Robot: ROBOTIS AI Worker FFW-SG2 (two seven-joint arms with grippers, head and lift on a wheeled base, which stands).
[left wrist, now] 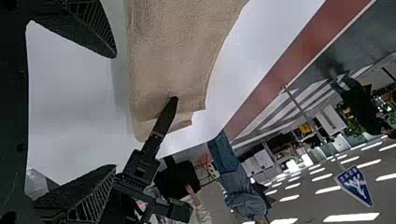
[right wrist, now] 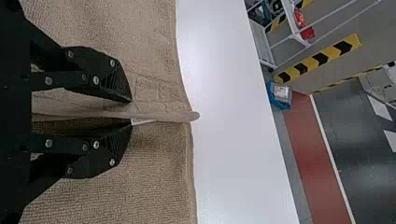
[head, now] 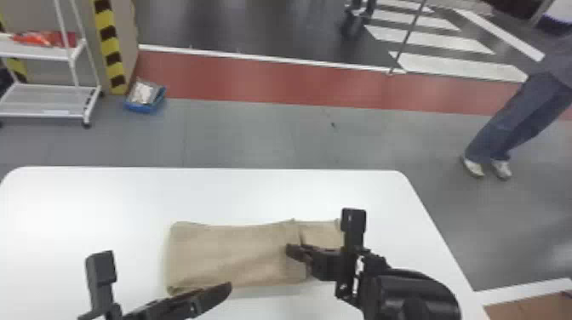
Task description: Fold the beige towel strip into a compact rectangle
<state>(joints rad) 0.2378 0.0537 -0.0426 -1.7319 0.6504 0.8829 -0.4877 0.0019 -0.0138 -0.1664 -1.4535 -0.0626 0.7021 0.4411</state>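
Basically, L gripper [head: 219, 293] w/ jaws wide, R gripper [head: 293, 252] w/ jaws parted astride towel [head: 234, 255] fold.

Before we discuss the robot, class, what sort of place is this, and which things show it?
Probably an indoor test area in a workshop or lab: yellow-and-black striped edging, a white wheeled cart, and broad white stripes on the dark floor.
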